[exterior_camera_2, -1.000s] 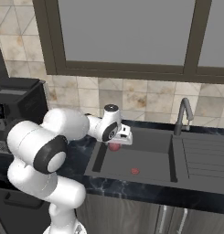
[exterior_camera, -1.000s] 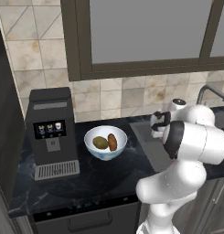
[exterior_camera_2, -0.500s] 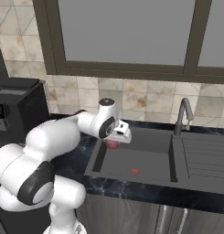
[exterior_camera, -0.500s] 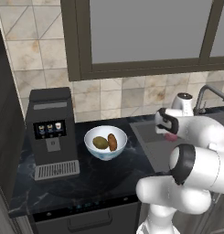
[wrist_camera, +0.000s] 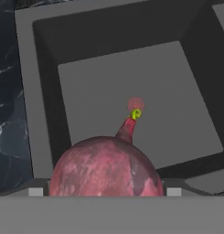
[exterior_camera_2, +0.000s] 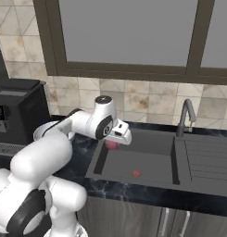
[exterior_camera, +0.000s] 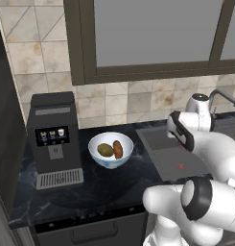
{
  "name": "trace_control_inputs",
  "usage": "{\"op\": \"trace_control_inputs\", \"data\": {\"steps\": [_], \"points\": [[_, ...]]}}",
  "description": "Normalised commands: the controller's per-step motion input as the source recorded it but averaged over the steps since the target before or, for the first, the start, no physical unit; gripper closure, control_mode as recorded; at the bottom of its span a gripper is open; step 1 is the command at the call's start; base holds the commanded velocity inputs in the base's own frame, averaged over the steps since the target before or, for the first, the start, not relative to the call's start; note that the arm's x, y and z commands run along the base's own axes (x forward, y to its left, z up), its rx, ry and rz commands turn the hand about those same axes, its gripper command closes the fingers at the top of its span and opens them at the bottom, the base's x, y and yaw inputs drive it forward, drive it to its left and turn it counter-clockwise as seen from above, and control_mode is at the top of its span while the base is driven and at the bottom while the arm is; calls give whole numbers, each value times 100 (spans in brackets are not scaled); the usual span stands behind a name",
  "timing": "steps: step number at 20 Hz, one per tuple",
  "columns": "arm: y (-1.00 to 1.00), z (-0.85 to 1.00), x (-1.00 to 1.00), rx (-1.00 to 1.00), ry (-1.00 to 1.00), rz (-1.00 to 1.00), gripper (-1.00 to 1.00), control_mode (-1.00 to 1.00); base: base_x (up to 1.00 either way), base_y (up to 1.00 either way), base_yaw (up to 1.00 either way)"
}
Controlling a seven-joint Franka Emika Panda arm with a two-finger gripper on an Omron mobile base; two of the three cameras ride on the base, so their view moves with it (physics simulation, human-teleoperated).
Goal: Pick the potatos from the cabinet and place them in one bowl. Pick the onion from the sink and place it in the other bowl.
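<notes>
Right now, nearest my hand camera, the onion (wrist_camera: 106, 167) sits large and reddish-pink between the gripper's (wrist_camera: 104, 192) jaws, its thin stem pointing away toward the basin floor; the jaws look closed on its sides, so I read it as held. From the right base camera I see the gripper (exterior_camera_2: 118, 139) above the left end of the sink (exterior_camera_2: 147, 162), with the onion (exterior_camera_2: 112, 145) peeking out just under the hand, clear of the basin floor. From the left base camera the hand (exterior_camera: 182, 134) hangs over the back left part of the sink (exterior_camera: 162, 153), but the onion is hidden there by the arm.

Below and beyond the onion, the sink floor (wrist_camera: 131, 91) is bare grey apart from a small bright red bit (wrist_camera: 136, 103), which also shows on the basin floor in the right base camera (exterior_camera_2: 136, 173) and the left one (exterior_camera: 181, 167). Further right, the curved tap (exterior_camera_2: 185, 115) stands behind the ridged draining board (exterior_camera_2: 205, 159).

Over to the left on the dark counter (exterior_camera: 99, 187), the white bowl (exterior_camera: 111, 150) holds both potatos, the olive-brown potato (exterior_camera: 105, 150) touching the orange-brown potato (exterior_camera: 118, 149). Just beside the bowl stands a black coffee machine (exterior_camera: 54, 139). Behind everything run the tiled wall (exterior_camera: 119, 101) and a dark-framed window (exterior_camera: 152, 33).
</notes>
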Motion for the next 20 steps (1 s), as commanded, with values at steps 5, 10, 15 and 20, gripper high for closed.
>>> {"op": "trace_control_inputs", "data": {"steps": [5,10,15,20], "points": [[0,23,-27,0,-6,5,100,-100,0,0,0],[3,32,-26,0,0,14,100,-100,0,0,0],[12,23,-30,0,-1,17,100,-100,0,0,0],[19,10,-40,-3,-9,7,100,-100,0,0,0]]}}
